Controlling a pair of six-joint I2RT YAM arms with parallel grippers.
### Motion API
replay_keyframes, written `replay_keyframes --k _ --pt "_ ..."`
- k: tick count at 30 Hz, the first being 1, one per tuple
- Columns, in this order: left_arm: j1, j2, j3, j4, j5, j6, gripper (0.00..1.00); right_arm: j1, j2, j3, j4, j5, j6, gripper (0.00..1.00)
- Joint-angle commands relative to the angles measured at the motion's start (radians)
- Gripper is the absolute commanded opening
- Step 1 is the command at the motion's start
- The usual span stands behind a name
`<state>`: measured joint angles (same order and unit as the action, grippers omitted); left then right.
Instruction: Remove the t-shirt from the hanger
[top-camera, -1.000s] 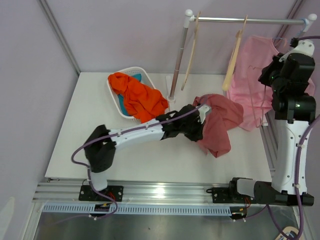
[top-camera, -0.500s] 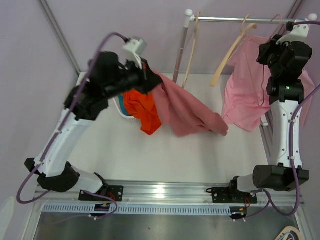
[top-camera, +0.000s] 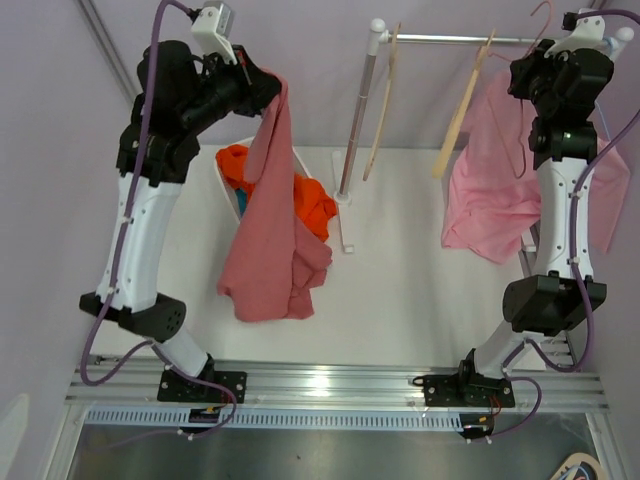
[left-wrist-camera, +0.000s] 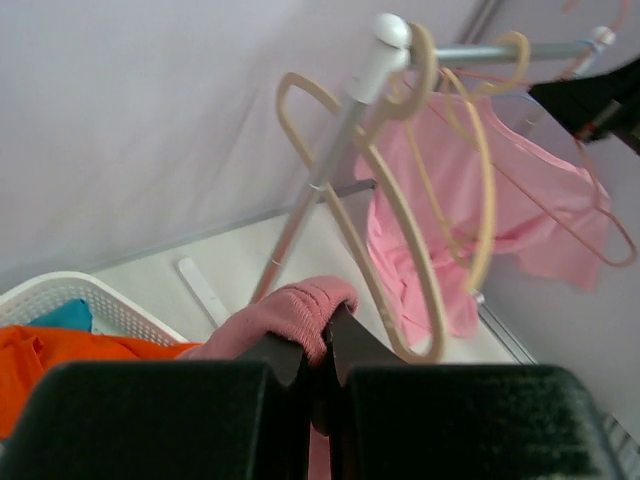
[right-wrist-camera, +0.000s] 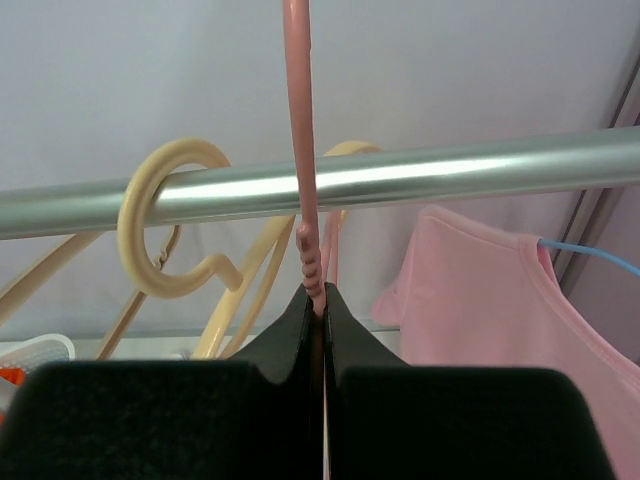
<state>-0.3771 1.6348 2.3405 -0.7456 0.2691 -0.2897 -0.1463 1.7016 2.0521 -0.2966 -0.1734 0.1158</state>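
Note:
A dusty-rose t-shirt (top-camera: 270, 240) hangs free from my left gripper (top-camera: 268, 88), which is raised high at the back left and shut on a fold of it (left-wrist-camera: 290, 305). The shirt's lower edge drapes in front of the basket. My right gripper (top-camera: 548, 45) is up at the rail's right end, shut on the thin pink hanger (right-wrist-camera: 300, 120), whose stem crosses the metal rail (right-wrist-camera: 450, 170). In the left wrist view the gripper (left-wrist-camera: 325, 320) pinches the cloth. In the right wrist view the gripper (right-wrist-camera: 316, 300) clamps the hanger's ribbed stem.
A light pink t-shirt (top-camera: 490, 190) hangs at the right end of the rail (top-camera: 480, 40). Two cream hangers (top-camera: 462, 110) hang on the rail. The rack's post (top-camera: 352, 140) stands mid-table. A white basket (top-camera: 230, 200) holds an orange garment (top-camera: 312, 205).
My left arm has lifted the rose t-shirt from the table's middle to high at the back left. My right arm has moved with the pink hanger to the rail.

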Motion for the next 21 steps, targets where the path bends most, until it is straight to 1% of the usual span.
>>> replay_keyframes --k 1,2,3,5,6,8,9,10,13,15,17,19,21 --pt "0.061 0.072 0.069 0.207 0.038 -0.035 0.01 -0.001 0.018 0.056 0.042 0.000 0.004 0.00" --pt "0.073 0.095 0.129 0.250 0.041 -0.045 0.01 0.001 0.027 0.059 0.051 -0.001 0.004 0.00" --pt "0.099 0.140 0.146 0.273 0.045 -0.052 0.01 0.004 0.045 0.065 0.051 0.002 0.004 0.00" --pt "0.127 0.169 0.177 0.328 0.064 -0.075 0.01 0.008 0.070 0.097 0.037 0.006 -0.002 0.00" --pt "0.151 0.178 0.189 0.388 0.067 -0.078 0.01 0.010 0.096 0.111 0.030 0.008 -0.005 0.00" --pt "0.170 0.174 0.166 0.458 0.050 -0.065 0.01 0.014 0.115 0.134 0.024 0.009 -0.008 0.00" --pt "0.185 0.169 0.140 0.532 0.020 -0.051 0.01 0.019 0.121 0.135 0.027 0.009 -0.010 0.00" --pt "0.193 0.166 0.114 0.567 0.007 -0.040 0.01 0.022 0.130 0.134 0.031 0.011 -0.011 0.00" --pt "0.228 0.195 0.115 0.656 -0.050 -0.017 0.01 0.037 0.144 0.137 0.033 0.012 -0.016 0.00" --pt "0.262 0.250 0.131 0.654 -0.057 -0.023 0.01 0.047 0.150 0.137 0.028 0.011 -0.021 0.00" --pt "0.282 0.296 0.118 0.618 -0.061 -0.066 0.01 0.062 0.151 0.132 0.014 0.018 -0.028 0.00" --pt "0.299 0.313 0.065 0.597 -0.050 -0.098 0.01 0.074 0.150 0.122 0.010 0.017 -0.030 0.00" --pt "0.299 0.332 -0.021 0.583 -0.051 -0.146 0.01 0.080 0.139 0.112 0.010 0.017 -0.028 0.00"
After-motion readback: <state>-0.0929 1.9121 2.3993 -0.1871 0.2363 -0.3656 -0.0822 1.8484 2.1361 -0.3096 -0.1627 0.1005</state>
